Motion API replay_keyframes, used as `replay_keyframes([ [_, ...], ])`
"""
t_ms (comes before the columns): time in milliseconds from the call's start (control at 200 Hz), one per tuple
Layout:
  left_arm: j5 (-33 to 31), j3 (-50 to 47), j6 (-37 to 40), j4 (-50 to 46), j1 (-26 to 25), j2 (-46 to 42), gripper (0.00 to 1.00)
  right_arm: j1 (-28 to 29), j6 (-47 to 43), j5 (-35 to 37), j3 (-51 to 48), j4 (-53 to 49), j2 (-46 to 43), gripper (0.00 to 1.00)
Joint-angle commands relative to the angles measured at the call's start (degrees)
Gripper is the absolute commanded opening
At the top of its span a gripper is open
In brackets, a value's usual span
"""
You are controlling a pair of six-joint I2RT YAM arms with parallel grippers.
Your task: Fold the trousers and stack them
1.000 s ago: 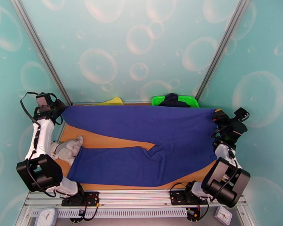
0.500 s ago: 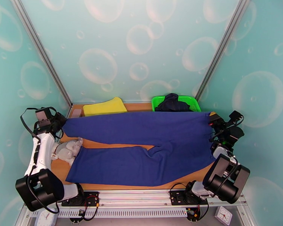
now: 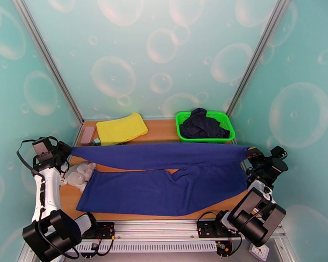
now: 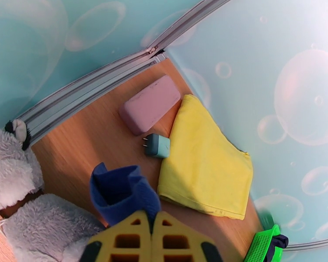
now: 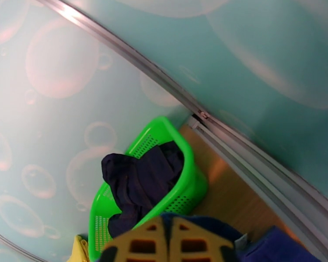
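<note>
The royal-blue trousers lie spread across the wooden table. Their far leg is stretched taut between both grippers, and the near leg lies flat on the table. At the left edge, my left gripper is shut on the far leg's hem. In the left wrist view a bunch of that blue cloth is pinched in this gripper. My right gripper is shut on the waist end at the right edge. In the right wrist view blue cloth bulges around that gripper.
A folded yellow cloth lies at the back left beside a pink block and a small teal plug. A green basket holding a dark navy garment stands at the back right. A grey plush toy sits at the left.
Both grippers have drawn the trousers' far edge toward the near side, narrowing the far leg. This uncovered the yellow cloth, the pink block and the whole green basket.
</note>
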Motion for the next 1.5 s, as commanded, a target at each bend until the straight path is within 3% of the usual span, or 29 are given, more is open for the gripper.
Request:
replay_keyframes([
  [0, 1.77, -2.5, -1.05, 2.42, 1.68, -2.99, 0.0, -3.41, 0.2, 0.78, -0.93, -2.57, -1.86, 0.0],
  [310, 4.48, -8.33, -0.8, 1.38, 6.1, -9.13, 0.0, -7.75, 1.52, 0.85, -5.18, -1.46, -4.07, 0.0],
  [440, 9.21, -10.06, -0.28, 1.55, 9.31, -10.4, 0.0, -7.99, 3.11, 1.88, -5.93, -0.43, -5.0, 0.0],
  [600, 15.46, -10.65, -0.2, 2.72, 11.67, -10.73, 0.0, -8.27, 2.7, 7.01, -5.02, -4.77, -8.01, 0.0],
  [770, 17.94, -11.5, -1.59, 3.83, 12.43, -11.9, 0.0, -8.86, 0.48, 14.78, -6.38, -6.21, -13.39, 0.0],
  [1110, 18.91, -13.47, -0.89, -0.34, 14.64, -17.13, 0.0, -10.92, 3.83, 12.72, -10.74, 0.82, -10.99, 0.0],
  [1295, 23.46, -18.04, -2.4, 0.5, 17.84, -20.11, 0.0, -11.4, 3.93, 16.41, -11.5, -3.27, -14.7, 0.0],
  [1495, 28.49, -19.13, -1.69, 0.08, 17.73, -22.49, 0.01, -13.6, 2.66, 19.13, -10.89, -9.12, -17.83, 0.0],
])
